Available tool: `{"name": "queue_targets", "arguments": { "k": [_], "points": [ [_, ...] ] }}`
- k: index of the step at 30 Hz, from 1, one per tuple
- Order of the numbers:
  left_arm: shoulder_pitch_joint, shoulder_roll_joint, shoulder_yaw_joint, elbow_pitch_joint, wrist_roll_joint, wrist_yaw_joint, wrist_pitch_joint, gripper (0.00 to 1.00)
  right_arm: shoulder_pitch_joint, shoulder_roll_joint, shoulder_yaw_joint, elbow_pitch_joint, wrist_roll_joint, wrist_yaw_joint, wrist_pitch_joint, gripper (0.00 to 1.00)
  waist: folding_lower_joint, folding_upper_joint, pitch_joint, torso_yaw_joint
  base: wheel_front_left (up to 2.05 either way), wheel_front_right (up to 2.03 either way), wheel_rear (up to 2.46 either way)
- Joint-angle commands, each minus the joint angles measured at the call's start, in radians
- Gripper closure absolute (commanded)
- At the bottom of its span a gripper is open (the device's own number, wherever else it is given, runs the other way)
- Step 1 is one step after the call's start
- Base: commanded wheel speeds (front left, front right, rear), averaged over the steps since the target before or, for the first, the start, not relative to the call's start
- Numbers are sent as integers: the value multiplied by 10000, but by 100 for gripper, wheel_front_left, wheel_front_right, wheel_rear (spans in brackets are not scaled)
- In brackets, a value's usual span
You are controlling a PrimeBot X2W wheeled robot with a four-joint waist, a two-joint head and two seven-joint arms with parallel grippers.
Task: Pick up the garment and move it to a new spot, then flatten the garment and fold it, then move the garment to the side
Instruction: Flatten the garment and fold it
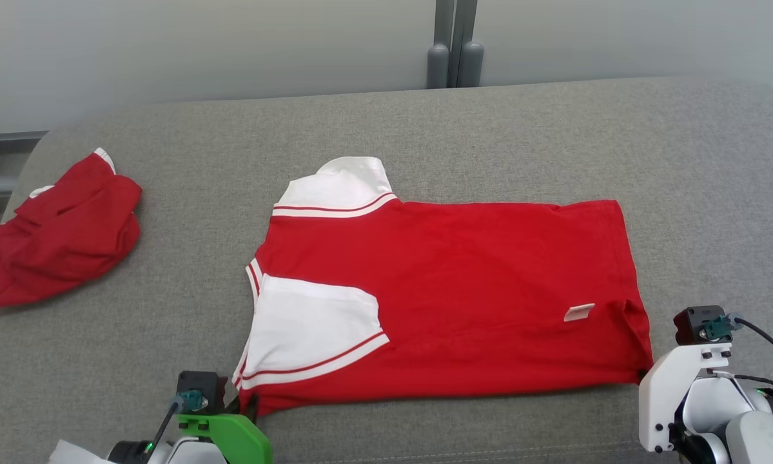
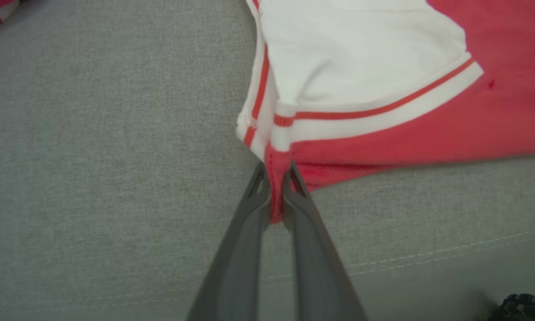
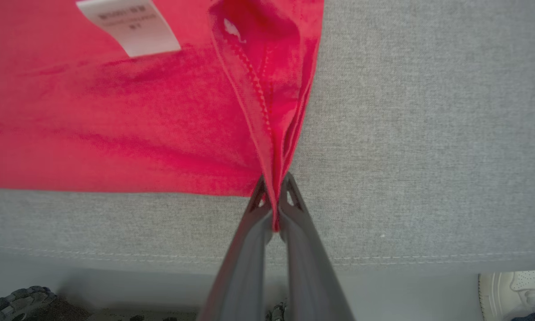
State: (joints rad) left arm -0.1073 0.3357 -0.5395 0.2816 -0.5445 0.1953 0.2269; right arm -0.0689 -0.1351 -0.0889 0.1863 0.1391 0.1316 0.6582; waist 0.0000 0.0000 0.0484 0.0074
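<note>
Here, the grey fabric-covered desk (image 1: 489,129) spreads across the head view; the garment (image 1: 476,277), a red shirt with white sleeves, lies spread flat at its middle, close to the near edge, sleeve end toward the robot's left and hem toward its right; a second red garment (image 1: 57,238) sits crumpled well apart at the far left; the left tool (image 2: 275,171) is clamped on the shirt's near left corner, just below the striped cuff of the near white sleeve (image 1: 315,328); the right tool (image 3: 274,183) is pinched together on the near right hem corner, red cloth bunched between its fingers; a small white label (image 3: 131,26) lies on the red fabric near that corner; a white shoe (image 3: 512,287) shows below the desk edge.
</note>
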Motion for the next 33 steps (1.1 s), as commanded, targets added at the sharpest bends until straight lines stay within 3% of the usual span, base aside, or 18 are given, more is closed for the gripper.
{"name": "queue_targets", "arguments": {
  "k": [1, 10, 18, 24, 33],
  "points": [
    [207, 76, -21, -24, 82, 101, -51, 0, 169, 7, 6, -107, -83, -18, -183, 0, 0, 0, -25, 0, 0, 0, 0],
    [482, 71, -52, 90, 325, 352, -767, 0, 806, 147, -169, -112, -253, -16, -1202, 0, 0, 0, -405, 94, 0, 0, 0],
    [618, -14, 120, -116, 682, 267, -2957, 0, 1164, 503, -721, -387, -302, -16, -3316, 0, 0, 0, -802, 270, 0, 0, 0],
    [828, -306, 701, -435, 525, 483, -4516, 0, 1307, 793, -952, -573, 75, -16, -5063, 0, 0, 0, -1058, 336, 0, 0, 0],
    [1237, -672, 1709, -1154, 572, 769, -4933, 0, 1345, 834, -557, -449, 599, -15, -6491, 0, 0, 0, -1458, 498, 0, 0, 0]
  ]
}}
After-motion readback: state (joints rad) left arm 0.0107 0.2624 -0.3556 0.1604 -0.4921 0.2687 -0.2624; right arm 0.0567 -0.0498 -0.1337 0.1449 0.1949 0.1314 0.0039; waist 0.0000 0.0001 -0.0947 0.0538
